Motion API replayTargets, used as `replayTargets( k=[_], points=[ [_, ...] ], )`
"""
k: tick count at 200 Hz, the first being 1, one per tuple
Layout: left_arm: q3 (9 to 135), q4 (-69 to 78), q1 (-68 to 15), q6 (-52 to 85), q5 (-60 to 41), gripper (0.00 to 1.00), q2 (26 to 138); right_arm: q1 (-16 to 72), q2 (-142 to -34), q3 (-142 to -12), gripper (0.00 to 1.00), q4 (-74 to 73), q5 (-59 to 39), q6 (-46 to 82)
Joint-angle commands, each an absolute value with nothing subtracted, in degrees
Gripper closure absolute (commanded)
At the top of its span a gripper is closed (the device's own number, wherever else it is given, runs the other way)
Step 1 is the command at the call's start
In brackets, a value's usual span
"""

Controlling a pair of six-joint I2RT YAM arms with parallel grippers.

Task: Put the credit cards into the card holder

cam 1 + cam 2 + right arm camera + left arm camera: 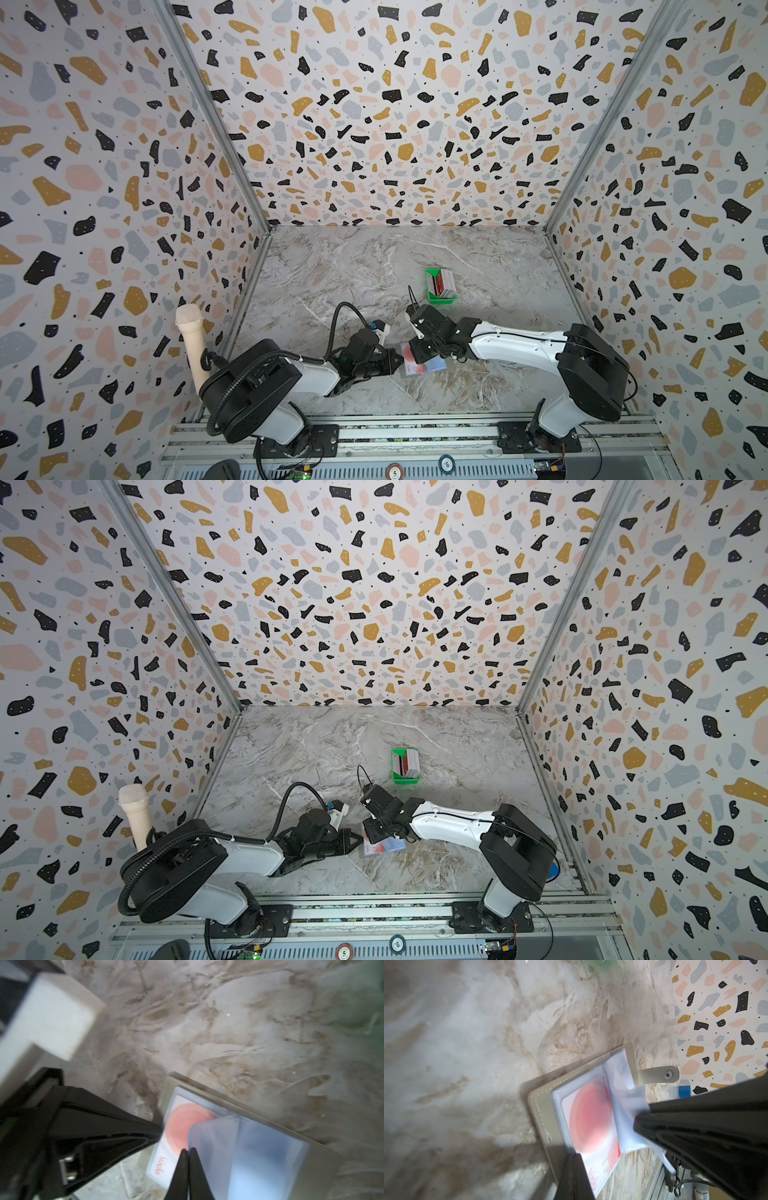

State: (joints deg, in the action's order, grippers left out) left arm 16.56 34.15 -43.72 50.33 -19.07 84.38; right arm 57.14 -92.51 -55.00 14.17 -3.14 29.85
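The holder (pixel 415 371) lies open near the middle of the worktop's (pixel 332 266) front edge. More cards (pixel 445 284) stand in a green tray (pixel 429 275) farther back, well apart from it. In both top views the arms hide most of the holder.

The wrist views show more. A red card (pixel 589 1118) sits in one side and an empty, bluish clear pocket in the other. The left gripper (pixel 575 1176) is closed tight and holds the holder by its edge. The right gripper (pixel 188 1159) is closed too, pinching a clear pocket (pixel 627 1105) that stands up off the page. Only the left wrist view shows the snap strap (pixel 658 1074).
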Motion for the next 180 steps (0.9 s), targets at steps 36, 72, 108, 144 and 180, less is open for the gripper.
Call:
replayTargets(
  k=[36,72,108,144,180],
  points=[
    [15.2,28.1,-38.4,48.5,-19.1,1.0,73.6,58.8,-93.9,-57.5,0.6,9.8,-9.2,31.1],
    [15.8,19.6,-37.2,46.6,-15.8,0.95,63.0,58.5,-87.6,-55.9,0.5,9.6,-6.9,29.8],
    [18.6,21.6,-39.6,46.4,-16.2,0.95,67.0,55.6,-83.8,-52.0,0.64,13.2,-2.1,29.8],
    [22.8,25.7,-44.8,47.2,-14.9,0.98,75.0,54.3,-84.4,-47.2,0.81,12.4,-1.4,30.1],
    [24.3,27.1,-46.1,46.9,-14.7,0.97,79.5,56.6,-89.5,-45.7,0.84,8.0,-4.4,29.8]
  ],
)
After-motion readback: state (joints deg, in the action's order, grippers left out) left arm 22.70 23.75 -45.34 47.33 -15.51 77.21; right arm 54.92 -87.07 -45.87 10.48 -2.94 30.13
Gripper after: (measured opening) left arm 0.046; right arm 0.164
